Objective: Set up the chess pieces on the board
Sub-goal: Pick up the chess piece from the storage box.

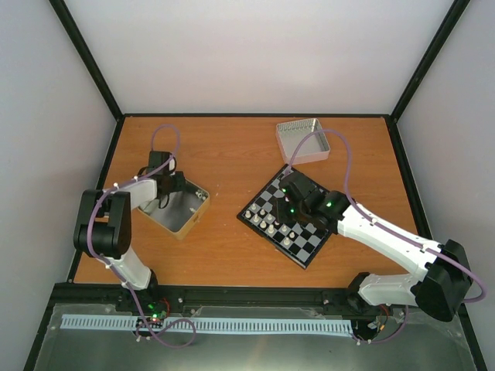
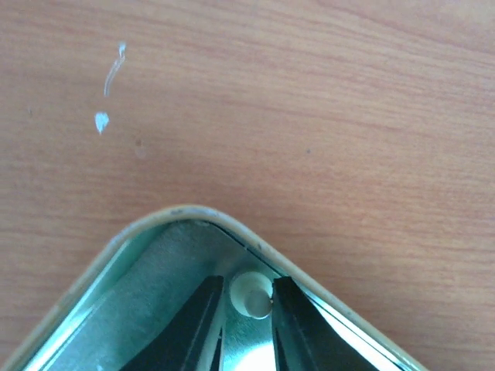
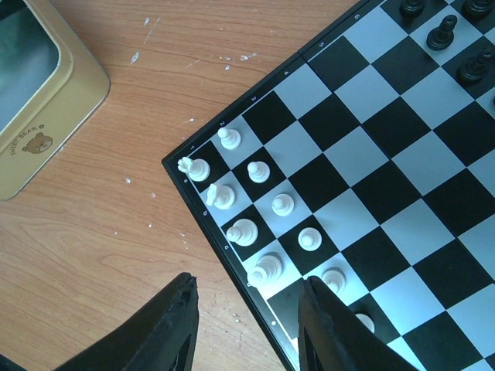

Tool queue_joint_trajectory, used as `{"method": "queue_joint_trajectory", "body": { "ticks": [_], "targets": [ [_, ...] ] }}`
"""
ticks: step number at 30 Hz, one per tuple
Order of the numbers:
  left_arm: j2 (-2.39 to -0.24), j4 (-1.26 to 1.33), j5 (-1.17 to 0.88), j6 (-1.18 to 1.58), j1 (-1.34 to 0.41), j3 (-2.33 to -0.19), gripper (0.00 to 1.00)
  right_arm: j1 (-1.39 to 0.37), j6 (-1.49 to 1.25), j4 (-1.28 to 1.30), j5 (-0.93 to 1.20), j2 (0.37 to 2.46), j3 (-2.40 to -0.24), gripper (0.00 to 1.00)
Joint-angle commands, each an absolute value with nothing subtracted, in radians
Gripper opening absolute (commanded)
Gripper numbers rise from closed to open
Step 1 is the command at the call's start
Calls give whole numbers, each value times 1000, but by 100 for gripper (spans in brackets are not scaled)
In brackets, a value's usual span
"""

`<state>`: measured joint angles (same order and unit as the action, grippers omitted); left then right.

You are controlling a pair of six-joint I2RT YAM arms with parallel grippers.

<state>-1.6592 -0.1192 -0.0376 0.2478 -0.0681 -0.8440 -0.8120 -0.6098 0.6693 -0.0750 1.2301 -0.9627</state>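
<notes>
The board [image 1: 305, 246] lies right of the table's middle. Several cream-white chess pieces [image 3: 242, 231] stand in two rows at its near-left corner, also seen from above [image 1: 271, 224]. My right gripper [image 3: 247, 313] is open and empty, hovering over the board's edge beside those rows [image 1: 289, 205]. My left gripper [image 2: 246, 309] reaches into the corner of a tin tray [image 1: 186, 220]. Its fingers [image 2: 193, 325] straddle one white piece [image 2: 252, 294] lying there. The right finger touches it and the left stands a hair off.
Small black chessmen [image 3: 442, 32] stand on the board's far side. A pale pinkish plastic basket sits behind the board. The cream-rimmed tin [image 3: 46, 100] lies left of the board, with its rim [image 2: 232, 224] close around my left fingers.
</notes>
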Motion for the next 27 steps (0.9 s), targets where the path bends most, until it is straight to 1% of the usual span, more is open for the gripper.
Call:
{"method": "queue_joint_trajectory", "body": {
  "ticks": [1, 7, 10, 18, 25, 27],
  "targets": [
    [-1692, -91, -15, 217, -65, -917, 17, -807, -615, 681, -74, 1238, -988, 37],
    [-1707, -90, 18, 225, -67, -912, 13, -807, -624, 683, -83, 1234, -986, 37],
    [-1718, -92, 28, 225, -65, -909, 21, -807, -625, 683, -80, 1235, -988, 37],
    [-1747, -84, 5, 216, -65, -940, 22, -807, -634, 688, -75, 1237, -986, 36],
    [-1744, -86, 19, 216, -64, -956, 13, -807, -640, 685, -76, 1235, -986, 36],
    [-1742, -84, 13, 210, -64, -956, 9, -807, -640, 684, -76, 1235, -987, 36]
  ]
}}
